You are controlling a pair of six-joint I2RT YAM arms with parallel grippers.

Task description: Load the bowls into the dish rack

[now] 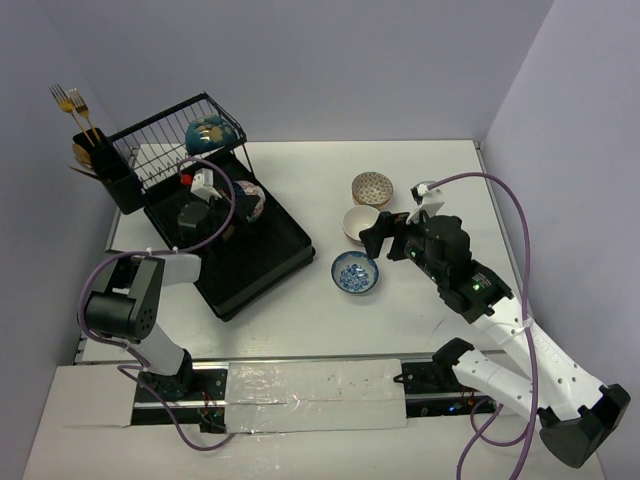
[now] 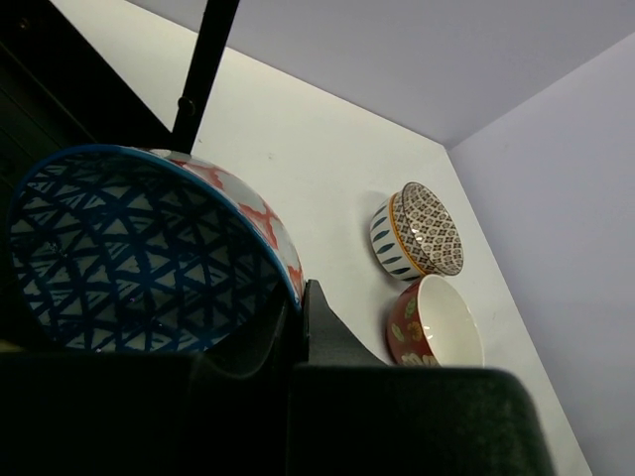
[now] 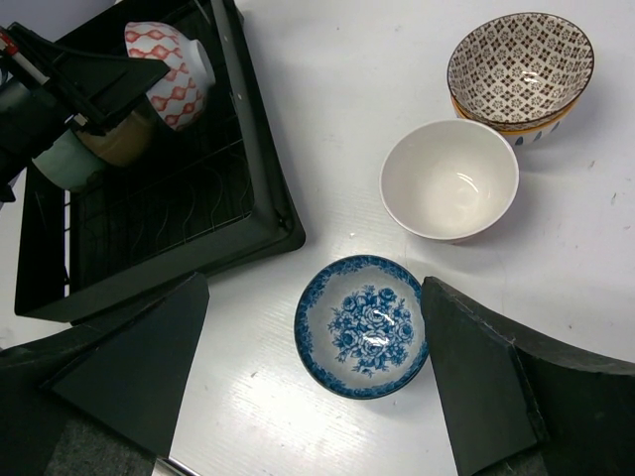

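Left hand (image 2: 296, 312) clamps the red-patterned bowl (image 2: 129, 248); right hand (image 3: 313, 293) gapes wide, empty, near blue floral bowl (image 3: 362, 325).

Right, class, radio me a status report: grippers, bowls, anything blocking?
Left gripper shut on red-and-white patterned ceramic bowl over black dish rack. Right gripper open above blue floral ceramic bowl. Nothing seen blocking.

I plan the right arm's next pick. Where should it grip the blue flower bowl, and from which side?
Probably its rim, from above, one finger inside and one outside: the blue flower bowl stands upright, mouth up, clear of the white bowl, near the open right gripper.
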